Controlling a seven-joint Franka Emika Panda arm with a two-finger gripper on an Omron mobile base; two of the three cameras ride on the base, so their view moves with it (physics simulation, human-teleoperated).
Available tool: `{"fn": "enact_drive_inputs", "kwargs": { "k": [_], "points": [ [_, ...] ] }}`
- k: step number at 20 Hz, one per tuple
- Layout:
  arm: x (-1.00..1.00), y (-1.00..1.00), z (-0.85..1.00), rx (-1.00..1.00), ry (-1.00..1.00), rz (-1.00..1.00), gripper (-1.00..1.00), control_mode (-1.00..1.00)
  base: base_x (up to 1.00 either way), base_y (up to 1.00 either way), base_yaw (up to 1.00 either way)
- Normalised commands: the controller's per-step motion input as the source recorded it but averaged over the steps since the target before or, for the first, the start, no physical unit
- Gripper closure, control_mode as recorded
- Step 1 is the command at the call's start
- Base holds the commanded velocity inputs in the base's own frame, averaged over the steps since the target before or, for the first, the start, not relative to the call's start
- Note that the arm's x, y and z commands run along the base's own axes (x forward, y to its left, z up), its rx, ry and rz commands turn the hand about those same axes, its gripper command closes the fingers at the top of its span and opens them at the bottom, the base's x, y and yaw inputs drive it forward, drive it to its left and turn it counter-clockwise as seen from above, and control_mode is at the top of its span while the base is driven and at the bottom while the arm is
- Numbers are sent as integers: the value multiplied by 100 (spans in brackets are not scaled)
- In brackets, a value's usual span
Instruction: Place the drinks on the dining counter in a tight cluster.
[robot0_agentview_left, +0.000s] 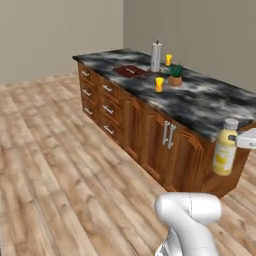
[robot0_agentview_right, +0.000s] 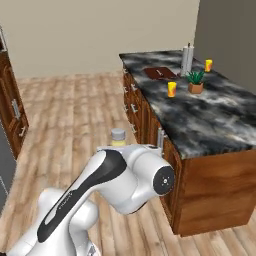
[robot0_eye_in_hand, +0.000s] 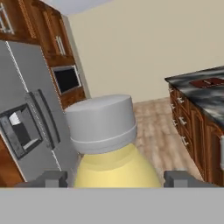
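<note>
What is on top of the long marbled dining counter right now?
On the dining counter stand a paper towel roll, a potted plant, two orange cups and a dark board. The juice bottle isn't on it.

Even, soft light with no strong shadows or glare; all views slightly blurry, the far bench (robot0_agentview_left: 200, 100) edge softest.

Matt plastic juice bottle (robot0_eye_in_hand: 114, 168); glossy marbled stone counter (robot0_agentview_left: 210, 107), wooden cabinets (robot0_agentview_left: 145, 135).
</note>
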Motion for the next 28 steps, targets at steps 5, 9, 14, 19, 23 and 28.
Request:
{"fn": "enact_drive_inputs", "kwargs": {
  "k": [5,9,14,19,23,28],
  "points": [
    [0,0,0,0,0,0,100,100,100,99,-51],
    [0,0,0,0,0,0,100,100,100,94,-57],
    [0,0,0,0,0,0,100,100,100,93,-49],
    [0,0,0,0,0,0,100,100,100,98,-44],
    [0,0,0,0,0,0,100,100,100,95,-49],
    [0,0,0,0,0,0,100,100,100,84,-57]
  ]
}}
